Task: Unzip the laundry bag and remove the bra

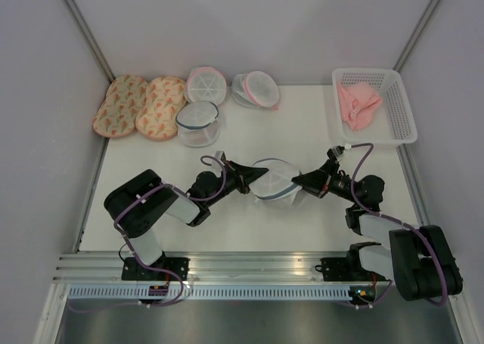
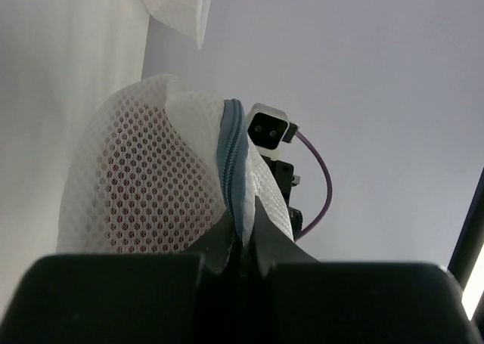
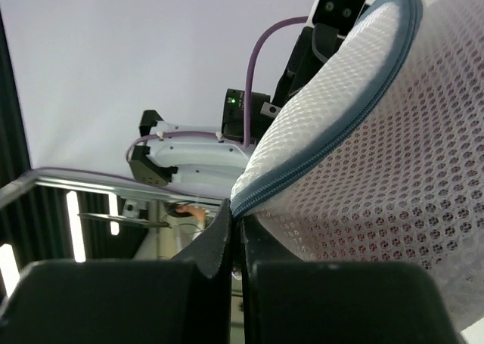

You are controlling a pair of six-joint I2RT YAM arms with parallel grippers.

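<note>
The laundry bag, white mesh with a blue-grey zipper rim, hangs between my two grippers above the table's middle. My left gripper is shut on its left rim; in the left wrist view the fingers pinch the blue-grey zipper band. My right gripper is shut on the bag's right edge; in the right wrist view it pinches the end of the zipper, where I cannot make out a pull tab. Dark red of the bra shows faintly through the mesh.
Two peach patterned pads, two pink-rimmed mesh bags and another blue-rimmed mesh bag lie at the back left. A white basket with pale pink cloth stands at the back right.
</note>
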